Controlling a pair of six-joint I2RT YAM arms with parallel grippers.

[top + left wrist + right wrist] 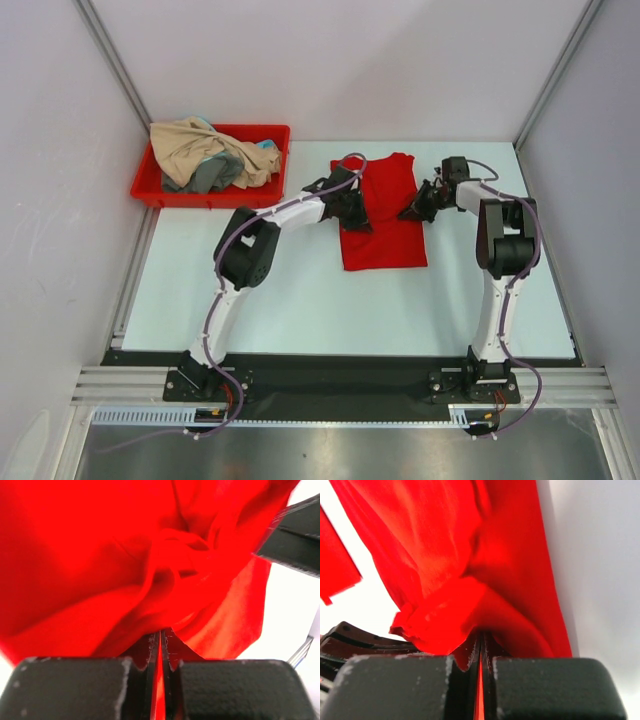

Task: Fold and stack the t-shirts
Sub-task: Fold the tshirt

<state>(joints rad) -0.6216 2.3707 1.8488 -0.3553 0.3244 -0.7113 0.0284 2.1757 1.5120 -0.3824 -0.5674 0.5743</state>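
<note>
Both grippers, left gripper (pixel 352 212) and right gripper (pixel 412 211), pinch the red t-shirt (pixel 385 232); at ten o'clock, red tray (pixel 150 186) holds crumpled t-shirts (pixel 210 155).

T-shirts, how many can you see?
At least 4: one plain red cloth t-shirt on the table between both arms; beige, grey and light blue ones heaped in the red plastic tray. More may be hidden.

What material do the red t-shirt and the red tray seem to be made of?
The red t-shirt: soft matte knit cloth, probably cotton; it bunches into folds where each arm's fingers pinch it. The red tray: rigid, smooth plastic, judging by its straight walls and even rim, holding a heap of t-shirts.
</note>
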